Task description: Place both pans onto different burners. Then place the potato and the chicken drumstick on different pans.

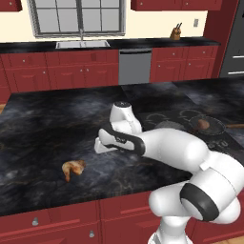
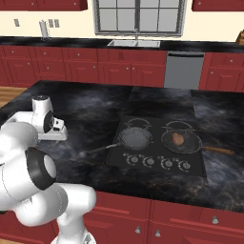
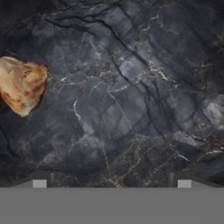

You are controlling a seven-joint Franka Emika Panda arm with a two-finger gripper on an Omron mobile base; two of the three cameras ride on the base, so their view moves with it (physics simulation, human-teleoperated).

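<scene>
On the dark marble island counter (image 1: 43,124), left of the cooktop (image 2: 157,143), the chicken drumstick (image 1: 72,168) lay; the gripper (image 3: 112,181) hovered nearby, jaws apart, red cabinets (image 1: 62,71) behind.

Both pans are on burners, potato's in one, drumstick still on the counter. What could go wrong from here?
1. In the hand view the golden orange-brown chicken drumstick lies at the left edge, well off the line between the open fingers; a straight descent would probably close on bare black marble counter.
2. The empty round dark-grey frying pan has its long handle pointing toward the arm's side; carrying the drumstick low could knock it off its burner.
3. Dropping it into the pan holding the reddish-brown potato fails the task.
</scene>
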